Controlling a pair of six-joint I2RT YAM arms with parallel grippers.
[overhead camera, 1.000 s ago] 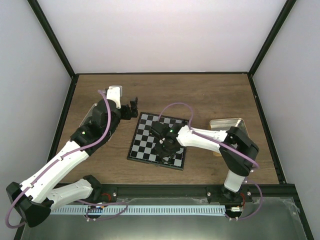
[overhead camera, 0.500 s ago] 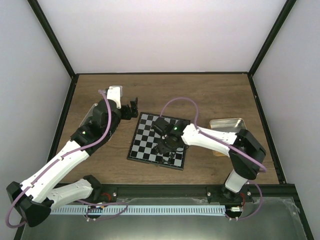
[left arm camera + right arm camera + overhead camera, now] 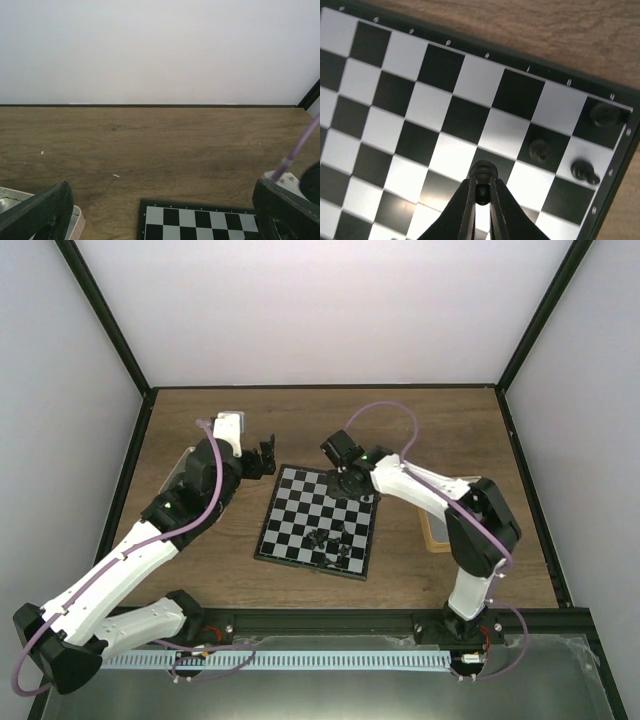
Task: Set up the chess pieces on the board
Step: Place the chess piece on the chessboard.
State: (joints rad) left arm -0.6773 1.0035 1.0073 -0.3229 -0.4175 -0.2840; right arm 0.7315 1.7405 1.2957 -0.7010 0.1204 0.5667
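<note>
- The right gripper [image 3: 482, 186] has its fingers pinched almost fully together on the held piece [image 3: 483, 171], a small black chessman clamped by its neck.
- The held piece is over a dark square of the board [image 3: 410, 100], a few squares in from the right-hand edge. Whether its base touches the square cannot be told.
- Seen from above, this gripper hangs over the far right part of the board.
- The left gripper [image 3: 160, 212] is spread as wide as it goes and holds nothing. It is parked beside the board's far left corner, above the table [image 3: 150, 145].
- Placed so far, in the right wrist view:
  - the corner piece [image 3: 606, 115] on the corner square;
  - the second piece [image 3: 539, 149] on a dark square diagonally inward;
  - the third piece [image 3: 584, 171] on a light edge square.
- The overhead camera shows a few dark pieces on the near right part (not the same three).
- Judgement: early stage. Most squares are bare, no full rank is formed, and the bulk of the set is still to be placed.
- The tin [image 3: 433, 532] to the right is mostly hidden by the arm, so its contents cannot be seen.
</note>
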